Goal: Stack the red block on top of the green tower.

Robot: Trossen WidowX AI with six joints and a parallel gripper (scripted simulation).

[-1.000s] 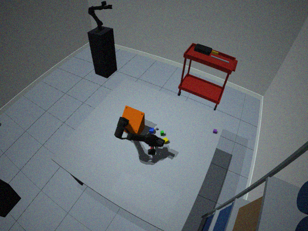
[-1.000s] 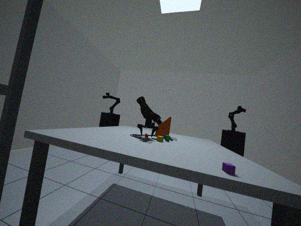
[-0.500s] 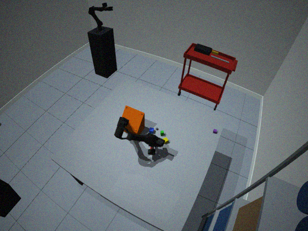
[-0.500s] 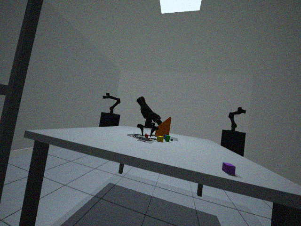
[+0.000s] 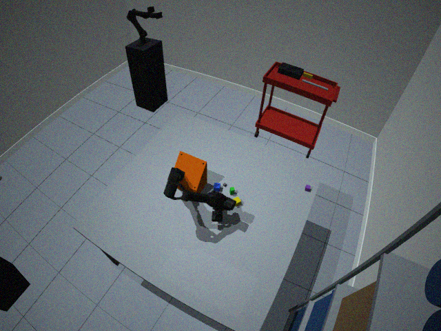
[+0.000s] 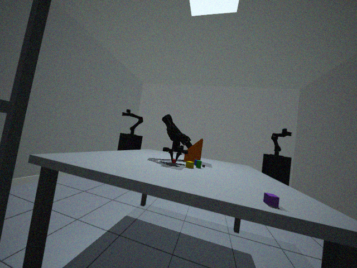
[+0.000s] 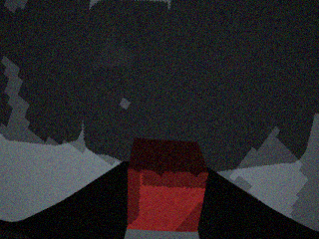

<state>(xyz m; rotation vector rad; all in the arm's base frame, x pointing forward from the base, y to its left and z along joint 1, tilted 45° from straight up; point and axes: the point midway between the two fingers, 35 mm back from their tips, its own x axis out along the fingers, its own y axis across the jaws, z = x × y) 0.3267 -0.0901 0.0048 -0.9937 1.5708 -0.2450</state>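
The red block (image 6: 173, 160) (image 7: 169, 206) is between the two black fingers, low at the table top. My gripper (image 6: 174, 162) (image 7: 163, 174) is shut on it, with a finger against each side in the wrist view. The arm hides the block and fingertips in the top view. The green tower (image 5: 232, 190) (image 6: 198, 163) stands upright a short way off, to the right of the gripper in the exterior view. It looks a little taller than the yellow block beside it. I cannot tell whether the red block touches the table.
A yellow block (image 5: 237, 201) (image 6: 189, 164) stands between gripper and tower in the exterior view. A blue block (image 5: 216, 186) (image 6: 196, 162) and a small dark object (image 5: 224, 184) (image 6: 203, 166) are near the tower. An orange wedge (image 5: 192, 171) (image 6: 196, 151) stands behind. A purple block (image 5: 308, 187) (image 6: 271, 200) lies far off.
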